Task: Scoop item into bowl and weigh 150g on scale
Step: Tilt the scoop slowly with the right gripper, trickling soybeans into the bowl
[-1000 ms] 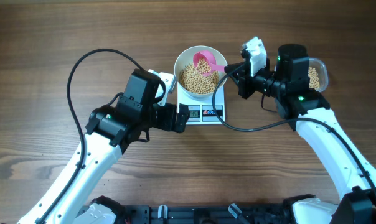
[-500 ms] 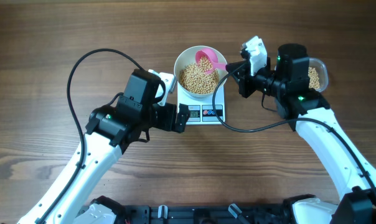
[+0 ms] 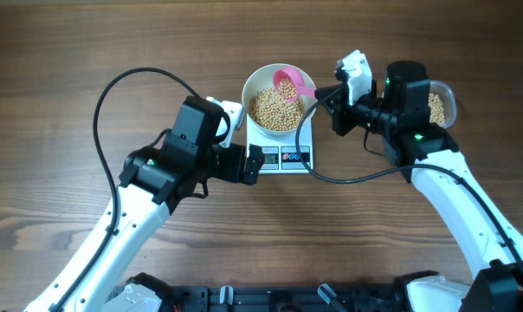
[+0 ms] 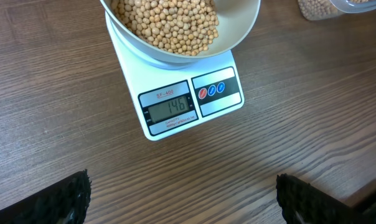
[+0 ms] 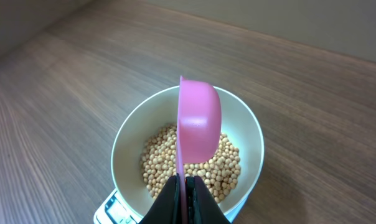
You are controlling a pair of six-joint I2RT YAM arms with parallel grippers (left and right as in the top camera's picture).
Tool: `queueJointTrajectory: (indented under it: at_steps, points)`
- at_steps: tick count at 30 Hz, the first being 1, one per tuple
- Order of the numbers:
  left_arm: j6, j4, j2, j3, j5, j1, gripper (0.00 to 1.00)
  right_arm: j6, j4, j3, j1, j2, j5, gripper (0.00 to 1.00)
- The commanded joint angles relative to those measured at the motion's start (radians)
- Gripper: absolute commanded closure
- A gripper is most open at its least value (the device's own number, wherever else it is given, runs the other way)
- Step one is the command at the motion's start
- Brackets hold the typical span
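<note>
— What's the left claw (image 4: 188,204) doing?
— It's released, fingers spread wide and holding nothing. It hovers well above the wooden counter (image 3: 54,69), at the left edge of the scale (image 4: 189,102).
— And the scale?
— White, square, at the middle of the counter. Its display shows three digits beginning 14; I can't make out the last. The white bowl (image 3: 247,94) sits on it, well filled with soybeans (image 3: 270,109).
— The scoop?
— A pink scoop (image 5: 199,121) hangs over the bowl's right side, above the soybeans. The right claw (image 5: 185,198) is clenched on its handle.
— Anything further right?
— A clear tub (image 3: 441,106) with more soybeans, partly hidden behind the right arm.
</note>
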Motion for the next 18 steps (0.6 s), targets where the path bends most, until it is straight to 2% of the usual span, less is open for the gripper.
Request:
queueJointTrajectory:
  at_steps: [1, 4, 7, 9, 12, 18]
  points:
    - [0.016, 0.003, -0.009, 0.001, 0.005, -0.003, 0.0, -0.068, -0.019, 0.002, 0.004, 0.011, -0.068, 0.96]
    - [0.016, 0.003, -0.009, 0.001, 0.005, -0.003, 0.0, -0.072, -0.004, 0.002, 0.004, 0.011, 0.008, 0.96]
    - [0.016, 0.003, -0.009, 0.001, 0.005, -0.003, 0.0, -0.037, -0.003, 0.002, 0.004, 0.011, -0.007, 0.96]
    - [0.016, 0.003, -0.009, 0.001, 0.005, -0.003, 0.0, -0.072, 0.002, 0.002, 0.004, 0.011, -0.01, 0.96]
    - [0.016, 0.003, -0.009, 0.001, 0.005, -0.003, 0.0, 0.024, 0.006, 0.002, 0.004, 0.011, 0.048, 0.96]
    - [0.016, 0.003, -0.009, 0.001, 0.005, -0.003, 0.0, 0.054, 0.006, 0.002, 0.004, 0.011, 0.01, 0.96]
